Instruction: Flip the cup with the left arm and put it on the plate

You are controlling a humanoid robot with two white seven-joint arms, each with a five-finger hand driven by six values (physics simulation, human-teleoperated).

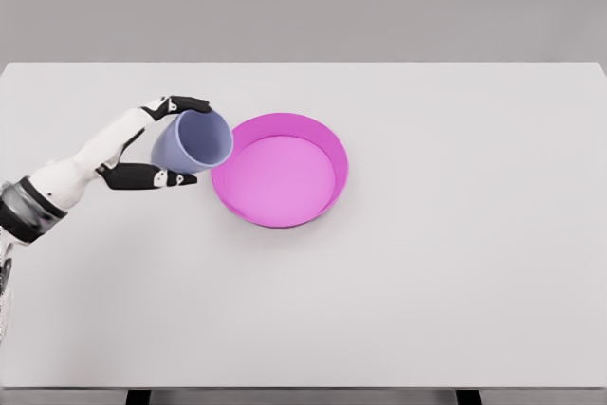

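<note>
A light blue cup (190, 141) is tilted on its side, its open mouth facing right toward the plate. My left hand (163, 139) is shut on the cup, with black-tipped fingers (188, 103) over its top and the thumb (152, 177) under it. The cup is held just left of the magenta plate (327, 144), its rim close to the plate's left edge. The plate is a shallow round dish lying on the white table, with nothing in it. My right arm does not show.
The white table (427, 282) spans the whole view, with a grey wall behind it. Nothing else lies on it besides the plate.
</note>
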